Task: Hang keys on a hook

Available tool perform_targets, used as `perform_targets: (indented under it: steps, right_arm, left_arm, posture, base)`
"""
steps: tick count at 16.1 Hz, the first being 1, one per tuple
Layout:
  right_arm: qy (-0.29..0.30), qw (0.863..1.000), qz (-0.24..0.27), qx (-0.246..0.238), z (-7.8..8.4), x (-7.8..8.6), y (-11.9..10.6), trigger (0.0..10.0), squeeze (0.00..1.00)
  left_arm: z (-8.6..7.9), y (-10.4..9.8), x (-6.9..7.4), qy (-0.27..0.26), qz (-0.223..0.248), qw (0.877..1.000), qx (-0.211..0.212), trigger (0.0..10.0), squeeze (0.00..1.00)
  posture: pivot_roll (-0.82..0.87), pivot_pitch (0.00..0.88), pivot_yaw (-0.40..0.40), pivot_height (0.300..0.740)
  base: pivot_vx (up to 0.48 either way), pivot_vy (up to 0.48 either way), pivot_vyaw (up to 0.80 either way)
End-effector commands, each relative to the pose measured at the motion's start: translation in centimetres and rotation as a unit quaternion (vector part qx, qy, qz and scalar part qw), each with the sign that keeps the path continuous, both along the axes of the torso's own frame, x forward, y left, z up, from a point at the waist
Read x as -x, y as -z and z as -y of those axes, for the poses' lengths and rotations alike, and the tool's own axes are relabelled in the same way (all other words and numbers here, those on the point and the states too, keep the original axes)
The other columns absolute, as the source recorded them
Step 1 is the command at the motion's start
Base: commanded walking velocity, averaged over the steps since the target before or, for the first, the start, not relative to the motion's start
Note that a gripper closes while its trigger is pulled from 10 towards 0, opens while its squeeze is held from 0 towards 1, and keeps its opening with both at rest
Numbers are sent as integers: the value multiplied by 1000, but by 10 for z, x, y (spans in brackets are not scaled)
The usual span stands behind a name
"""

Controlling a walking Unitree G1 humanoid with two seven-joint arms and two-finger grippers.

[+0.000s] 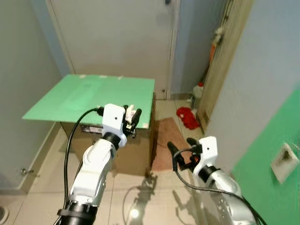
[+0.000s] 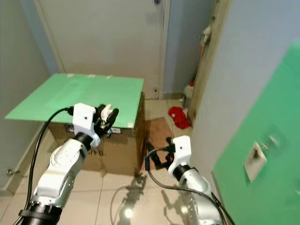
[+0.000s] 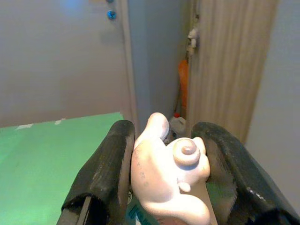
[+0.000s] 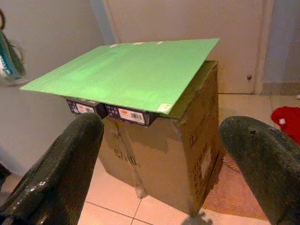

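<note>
My left gripper [image 1: 131, 116] is raised in front of the green board and is shut on a pale, rabbit-like key charm [image 3: 168, 178], which sits squeezed between both black fingers [image 3: 105, 168]. No keys or ring can be made out below the charm. My right gripper [image 1: 182, 145] hangs lower, over the floor beside the box, and stands open with nothing between its fingers [image 4: 61, 164]. A small pale hook plate [image 1: 284, 161] is fixed to a green panel [image 1: 267, 187] on the wall at my right.
A green board [image 1: 93, 96] lies on top of a cardboard box [image 1: 136, 154] straight ahead, in front of a closed door [image 1: 117, 33]. A red cloth [image 1: 187, 117], a brown mat [image 1: 164, 140] and a bottle [image 1: 198, 91] are on the tiled floor near a wooden door edge.
</note>
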State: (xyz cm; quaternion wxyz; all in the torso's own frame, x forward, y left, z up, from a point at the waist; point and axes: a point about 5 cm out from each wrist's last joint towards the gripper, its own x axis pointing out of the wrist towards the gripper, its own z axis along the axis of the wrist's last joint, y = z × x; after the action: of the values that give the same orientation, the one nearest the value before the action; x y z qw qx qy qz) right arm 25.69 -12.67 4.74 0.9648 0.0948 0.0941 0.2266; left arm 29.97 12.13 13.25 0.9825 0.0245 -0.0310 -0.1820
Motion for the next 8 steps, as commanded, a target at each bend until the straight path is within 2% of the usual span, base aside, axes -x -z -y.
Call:
perform_targets:
  steps: [1,2,3,8]
  right_arm:
    - [0,1000,0,-3,1,-3,-2,10000,0]
    - [-1,1000,-2,-4,0,-3,-2,10000,0]
    - [-2,1000,-3,-5,0,-4,-2,10000,0]
    - [-4,1000,-10,-3,2,-1,0,10000,0]
  left_arm:
    - [-1,-3,0,-5,8,1000,4,0,0]
    - [-1,-3,0,-6,12,1000,4,0,0]
    - [0,-5,0,-6,15,1000,5,0,0]
    - [2,-7,1,-9,21,1000,15,0,0]
  posture:
    - [-80,0,23,705]
    - [-80,0,23,705]
    - [-79,0,23,705]
    - [-85,0,19,705]
  base:
    - [0,0,0]
    - [0,0,0]
    - [-311,240,0]
    - [-327,355,0]
